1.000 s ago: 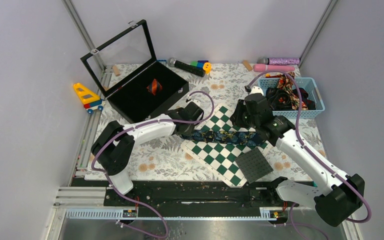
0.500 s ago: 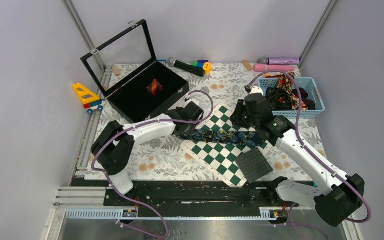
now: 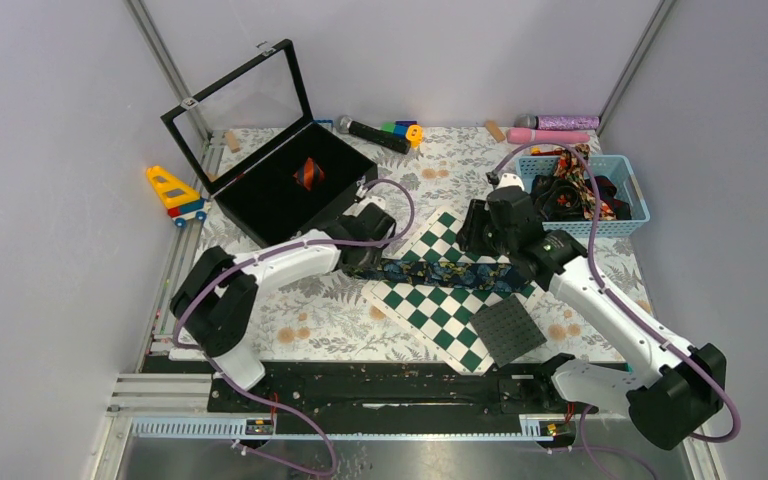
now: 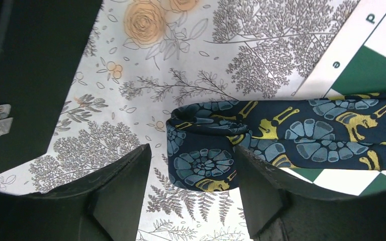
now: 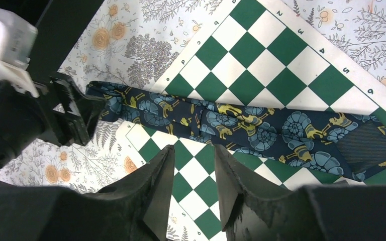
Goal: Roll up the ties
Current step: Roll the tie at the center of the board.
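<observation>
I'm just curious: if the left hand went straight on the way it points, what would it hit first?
The left hand would probably meet the folded end of the navy patterned tie, lying between its open fingers; depth is hard to judge.

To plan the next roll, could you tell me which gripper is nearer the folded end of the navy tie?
Left. The left gripper hangs right over the folded end; the right gripper hovers farther along the tie, over the chessboard.
</observation>
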`<action>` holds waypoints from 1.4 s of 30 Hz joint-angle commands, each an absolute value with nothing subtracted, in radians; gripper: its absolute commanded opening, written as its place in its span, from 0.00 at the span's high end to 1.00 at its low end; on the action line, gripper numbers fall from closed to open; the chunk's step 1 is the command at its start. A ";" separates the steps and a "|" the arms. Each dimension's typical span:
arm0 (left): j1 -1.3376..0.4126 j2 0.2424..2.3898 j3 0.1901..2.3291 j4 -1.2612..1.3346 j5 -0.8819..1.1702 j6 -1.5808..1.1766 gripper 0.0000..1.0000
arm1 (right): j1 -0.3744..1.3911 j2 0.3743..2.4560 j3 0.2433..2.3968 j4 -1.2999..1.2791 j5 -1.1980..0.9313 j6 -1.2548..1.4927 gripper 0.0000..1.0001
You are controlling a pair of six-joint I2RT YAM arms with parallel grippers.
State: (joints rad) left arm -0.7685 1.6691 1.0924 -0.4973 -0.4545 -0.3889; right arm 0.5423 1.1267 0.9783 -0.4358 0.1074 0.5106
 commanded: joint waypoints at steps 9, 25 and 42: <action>-0.731 1.408 1.064 -0.412 -0.379 -0.455 0.34 | 0.537 1.228 1.016 -0.265 -0.059 0.353 0.29; -0.376 0.923 0.895 -0.436 -0.215 -0.513 0.27 | 0.797 1.921 1.585 -0.401 -0.390 -0.165 0.00; -0.313 0.862 0.838 -0.448 -0.173 -0.523 0.27 | 0.892 2.192 1.767 -0.509 -0.296 -0.293 0.00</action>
State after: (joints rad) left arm -0.3248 0.8780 0.8413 -0.4774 -0.1967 -0.5213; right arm 0.8684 2.1674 1.7321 -0.4816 -0.3424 -0.2592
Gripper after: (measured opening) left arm 0.734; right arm 0.993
